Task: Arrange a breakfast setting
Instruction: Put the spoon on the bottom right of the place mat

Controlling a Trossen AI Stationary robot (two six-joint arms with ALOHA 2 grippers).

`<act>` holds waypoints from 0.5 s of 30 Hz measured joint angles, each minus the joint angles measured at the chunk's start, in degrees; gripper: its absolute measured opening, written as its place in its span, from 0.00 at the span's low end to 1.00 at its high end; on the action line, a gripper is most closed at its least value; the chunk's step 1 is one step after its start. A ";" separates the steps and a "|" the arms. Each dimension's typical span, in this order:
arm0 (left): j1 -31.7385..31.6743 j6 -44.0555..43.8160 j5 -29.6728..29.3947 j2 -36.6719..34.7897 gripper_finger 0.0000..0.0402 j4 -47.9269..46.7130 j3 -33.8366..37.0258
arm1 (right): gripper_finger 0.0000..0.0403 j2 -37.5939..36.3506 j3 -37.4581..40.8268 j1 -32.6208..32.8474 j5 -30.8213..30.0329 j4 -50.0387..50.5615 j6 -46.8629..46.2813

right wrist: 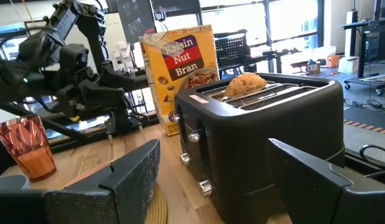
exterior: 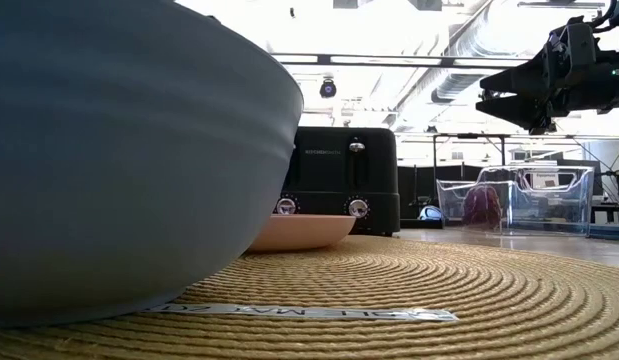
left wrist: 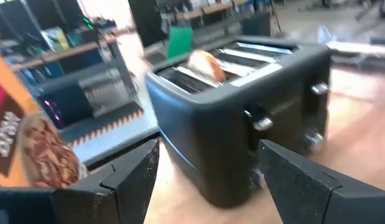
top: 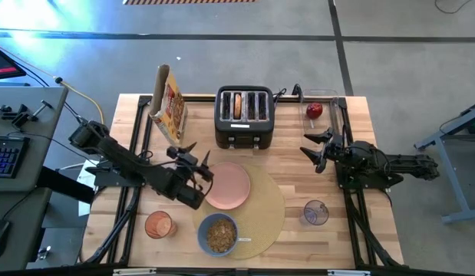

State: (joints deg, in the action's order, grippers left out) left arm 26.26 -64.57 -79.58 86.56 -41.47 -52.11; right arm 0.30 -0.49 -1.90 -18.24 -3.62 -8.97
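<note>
golden-brown bagel (top: 237, 105) stood upright in the toaster (top: 245, 116), far of the plate (top: 228, 185).
left gripper (top: 199, 157) was nearer, open and empty, bagel far-right of it; right gripper (top: 317, 149) likewise open, probably empty.

Two dark jointed arms (top: 137, 170); matte black, angular, wedge-shaped gripper fingers (right wrist: 316, 177).
</note>
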 joint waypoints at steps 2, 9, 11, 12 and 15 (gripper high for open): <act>0.00 3.78 3.55 0.00 0.66 1.96 -1.44 | 0.70 0.00 0.01 0.00 -0.01 0.00 0.00; -0.56 25.14 15.87 0.00 0.66 16.63 -4.61 | 0.70 0.00 0.00 0.01 0.00 0.00 0.00; -1.25 32.03 20.36 0.00 0.66 22.46 -5.19 | 0.70 0.00 0.01 0.00 0.00 -0.02 -0.04; -1.70 35.29 22.82 0.00 0.66 25.45 -5.31 | 0.70 0.00 0.00 -0.01 0.00 -0.12 -0.07; -3.25 43.18 29.67 0.00 0.66 33.83 -5.32 | 0.70 0.00 0.00 0.00 -0.01 -1.12 -0.04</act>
State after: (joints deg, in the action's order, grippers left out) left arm 23.01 -21.38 -49.91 86.56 -7.64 -57.43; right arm 0.30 -0.48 -1.90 -18.25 -4.73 -9.02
